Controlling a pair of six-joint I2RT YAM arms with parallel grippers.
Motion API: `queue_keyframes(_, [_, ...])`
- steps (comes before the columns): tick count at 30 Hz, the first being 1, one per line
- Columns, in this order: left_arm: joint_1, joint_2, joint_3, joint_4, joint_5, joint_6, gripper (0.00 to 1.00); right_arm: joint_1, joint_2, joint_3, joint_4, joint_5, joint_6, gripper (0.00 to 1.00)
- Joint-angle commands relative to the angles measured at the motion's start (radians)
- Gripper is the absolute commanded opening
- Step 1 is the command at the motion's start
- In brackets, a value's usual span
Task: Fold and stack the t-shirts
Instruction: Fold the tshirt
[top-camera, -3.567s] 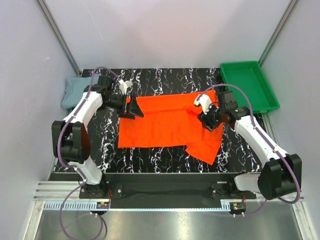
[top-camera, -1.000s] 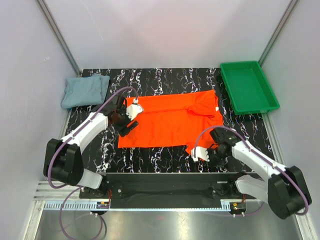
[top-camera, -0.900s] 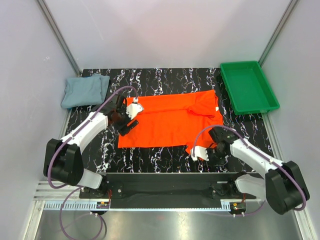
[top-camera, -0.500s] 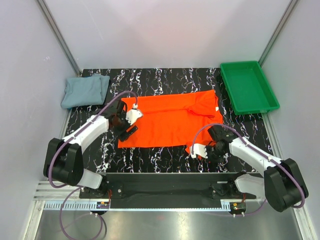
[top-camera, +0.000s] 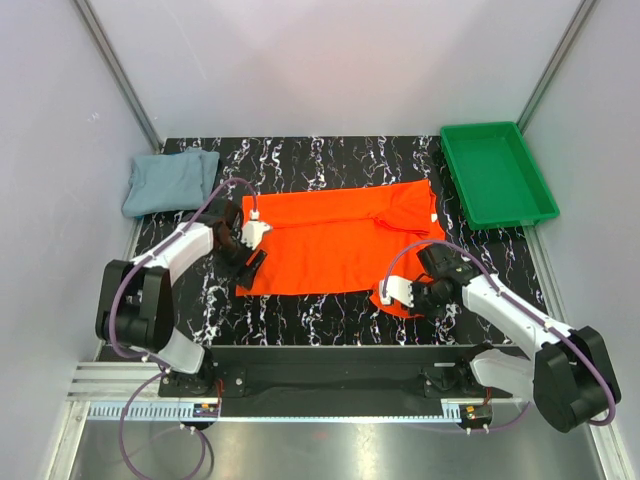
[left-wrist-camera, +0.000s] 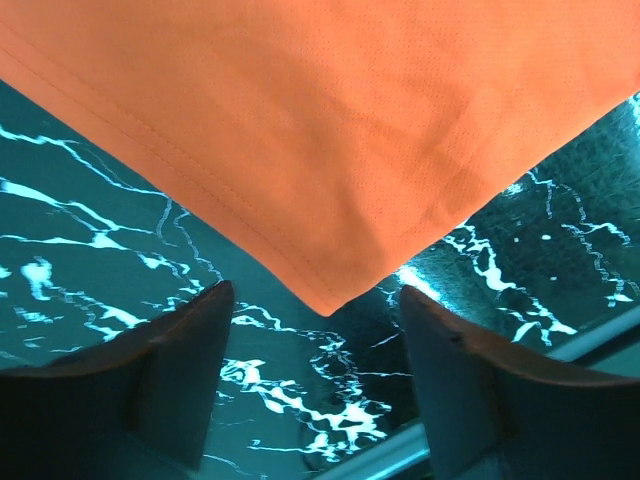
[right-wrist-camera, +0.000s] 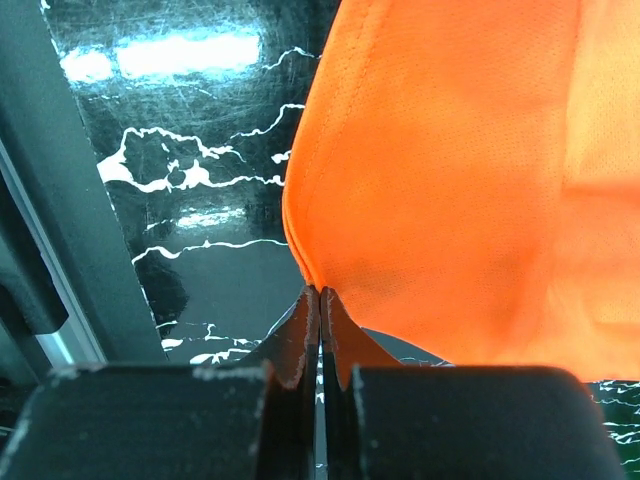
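Lying flat on counter (top-camera: 330, 160): orange-red t-shirt (top-camera: 340, 245); right gripper (right-wrist-camera: 318, 300), jaws clamped on its near-right edge; left gripper (left-wrist-camera: 312, 300), jaws apart around its near-left corner; grey-blue t-shirt (top-camera: 172, 182) bunched far left

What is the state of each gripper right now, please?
Left gripper: open, at a corner of the bright orange-red cloth t-shirt.
Right gripper: shut on that t-shirt's edge.

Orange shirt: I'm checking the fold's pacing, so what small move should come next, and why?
Probably close the left gripper on the near-left corner of the orange shirt. That corner sits between its open fingers, ungripped, while the right gripper is shut on the shirt's near-right edge. With both corners pinched, the arms could lift the near edge together.
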Motion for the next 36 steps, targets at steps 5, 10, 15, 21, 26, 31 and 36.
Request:
queue_keyframes(5, [0.043,0.053,0.07,-0.089,0.098,-0.041,0.65,0.008,0.033,0.059,0.036,0.021,0.036,0.0])
queue_keyframes(10, [0.108,0.092,0.114,-0.187,0.154,-0.082,0.65,0.01,0.05,0.065,0.054,0.011,0.05,0.0])
queue_keyframes(15, [0.125,0.117,0.139,-0.232,0.202,-0.101,0.65,0.008,0.055,0.067,0.064,0.007,0.051,0.0])
queue_keyframes(21, [0.125,0.2,0.142,-0.264,0.254,-0.109,0.63,0.008,0.053,0.07,0.067,0.008,0.056,0.0])
queue_keyframes(26, [0.126,0.211,0.132,-0.246,0.233,-0.106,0.62,0.01,0.045,0.069,0.064,0.008,0.067,0.0])
queue_keyframes(31, [0.152,0.218,0.128,-0.249,0.211,-0.103,0.61,0.008,0.042,0.064,0.059,0.008,0.073,0.0])
queue_keyframes(36, [0.175,0.217,0.12,-0.247,0.191,-0.103,0.6,0.008,0.051,0.067,0.068,0.005,0.077,0.0])
